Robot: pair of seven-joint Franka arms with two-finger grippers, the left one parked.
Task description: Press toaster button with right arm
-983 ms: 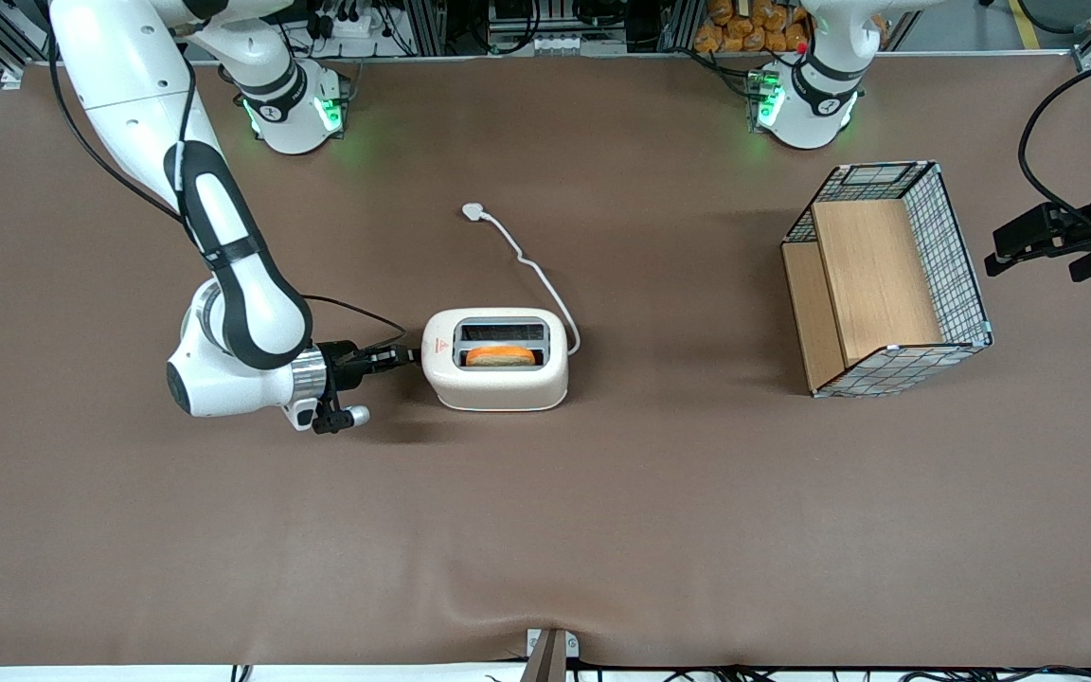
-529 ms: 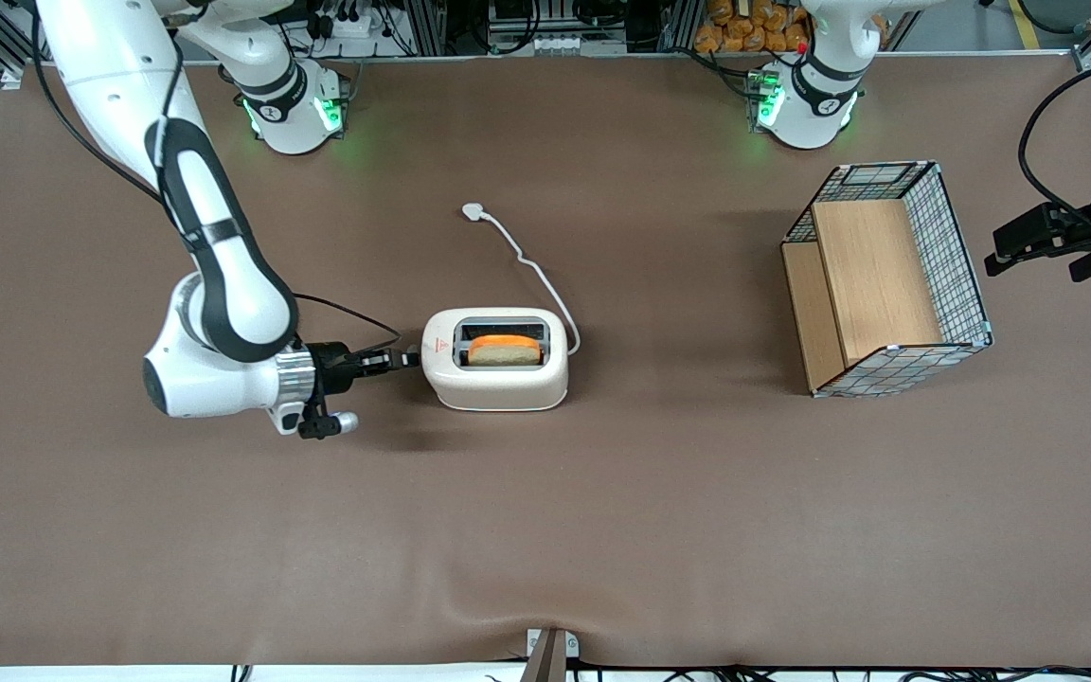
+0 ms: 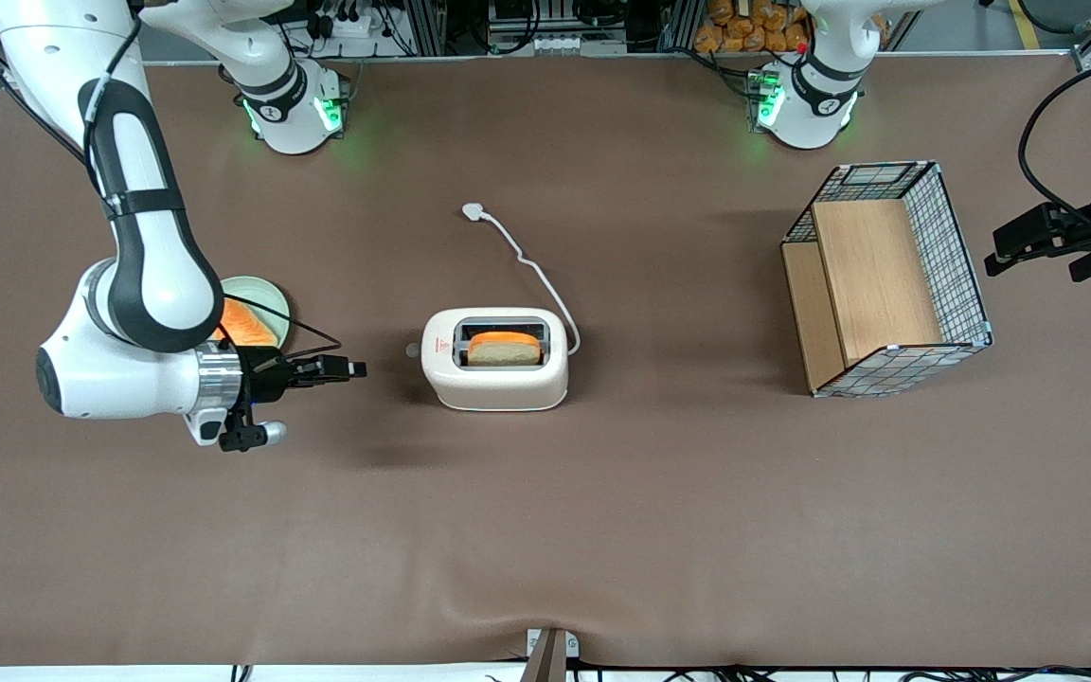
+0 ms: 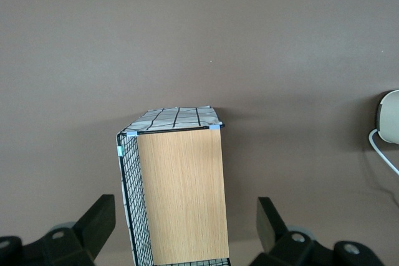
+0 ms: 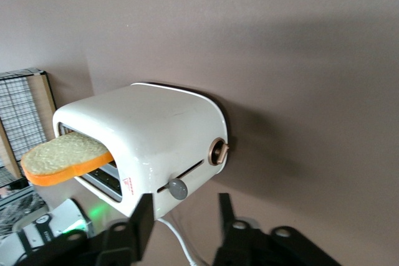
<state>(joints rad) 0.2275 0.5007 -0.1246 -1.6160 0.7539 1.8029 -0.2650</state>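
The right arm's gripper, fingers slightly parted and empty, hangs level with the toaster button but apart from it, mid-table. The toaster holds raised toast. Off-line contact could shove the light toaster.

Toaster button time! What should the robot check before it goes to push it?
1. Toaster standing upright: ok.
2. Toaster button showing, nothing in front of it: ok.
3. Gripper lined up with the button: ok, roughly, slightly nearer the front camera.
4. Gripper touching the button: not ok, bare table lies between them.
5. Cord out of the way: ok, it trails from the toaster's end toward the arms' bases.
6. Jaws: open, a gap shows.
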